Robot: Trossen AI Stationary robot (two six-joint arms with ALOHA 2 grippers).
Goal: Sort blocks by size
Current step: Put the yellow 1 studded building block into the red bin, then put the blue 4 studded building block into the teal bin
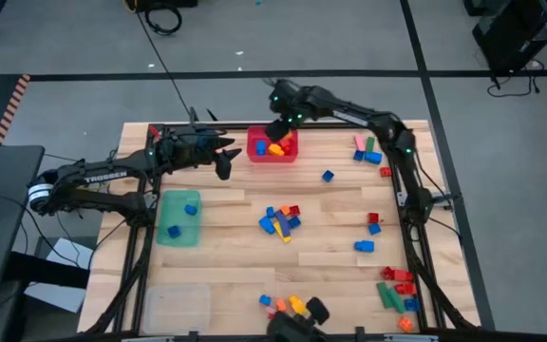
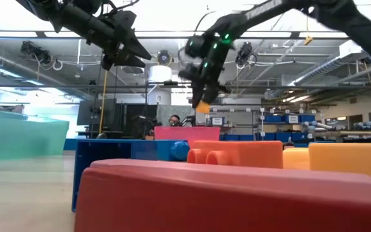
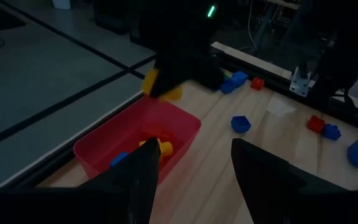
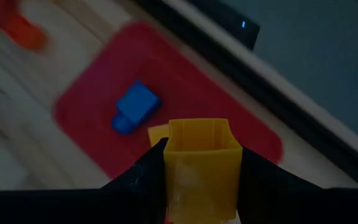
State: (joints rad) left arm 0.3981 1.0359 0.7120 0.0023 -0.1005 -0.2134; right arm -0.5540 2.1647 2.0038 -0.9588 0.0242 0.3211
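Observation:
My right gripper (image 1: 276, 131) hangs over the red bin (image 1: 257, 155) at the table's far edge, shut on a yellow block (image 4: 202, 163). The bin holds a blue block (image 4: 135, 106) and orange and yellow ones (image 1: 275, 148). The low view shows the yellow block (image 2: 203, 106) at the fingertips, high above the table. My left gripper (image 3: 194, 163) stands open and empty in the air just left of the red bin (image 3: 104, 144). Loose blocks (image 1: 281, 220) lie mid-table. My right gripper pinches the yellow block by two opposite sides (image 4: 174, 171) between its two fingers (image 4: 143, 180). The fingers slant steeply down from above. The block is lifted clear and hangs over the red bin, its hollow end toward the wrist camera.
A green bin (image 1: 165, 226) with two blue blocks stands at the left, a clear bin (image 1: 174, 306) at the near left. More blocks lie at the far right (image 1: 368, 152), the right edge (image 1: 397, 285) and the near edge (image 1: 288, 306). Big blocks (image 2: 237, 153) fill the low view's foreground.

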